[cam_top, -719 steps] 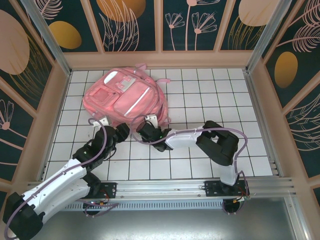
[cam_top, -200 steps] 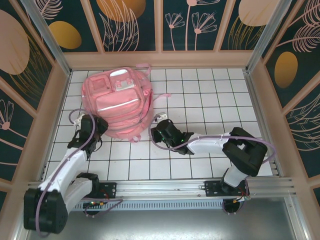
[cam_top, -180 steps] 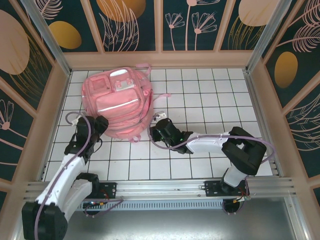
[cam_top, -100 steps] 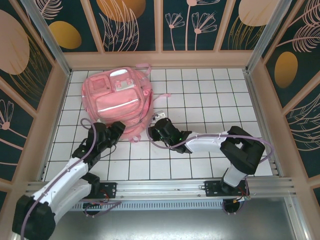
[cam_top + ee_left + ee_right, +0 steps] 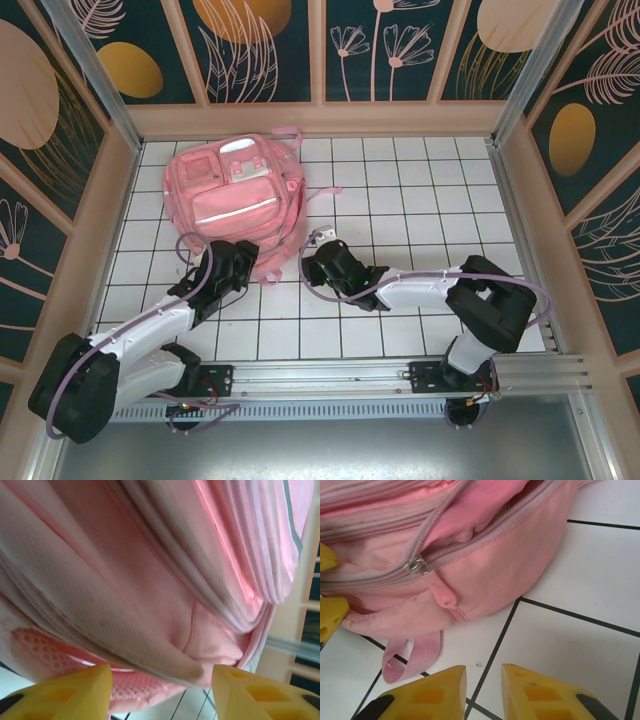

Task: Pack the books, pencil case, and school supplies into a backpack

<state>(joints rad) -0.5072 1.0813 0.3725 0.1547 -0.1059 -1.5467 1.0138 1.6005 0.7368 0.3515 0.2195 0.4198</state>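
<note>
White tiled counter (image 5: 420,200), pink backpack (image 5: 235,205) at far left. Left gripper (image 5: 162,680) at its near edge, fingers spread. Right gripper (image 5: 484,680) fingers slightly parted, empty, near the zipper pull (image 5: 416,565).

A white tiled table top (image 5: 420,190) crossed by dark grid lines is lying flat across the middle of the scene, and pale wooden framing (image 5: 320,120) is bordering it on the left, far and right sides. Dark teal wall panels (image 5: 385,60) painted with pale pink flower outlines and orange and peach ovals are standing behind that framing, with grey metal posts (image 5: 95,75) slanting up at the far left and far right corners. Along the near edge a slotted aluminium rail (image 5: 320,372) is running from left to right, with a dull grey metal sheet (image 5: 350,450) lying nearer still.
</note>
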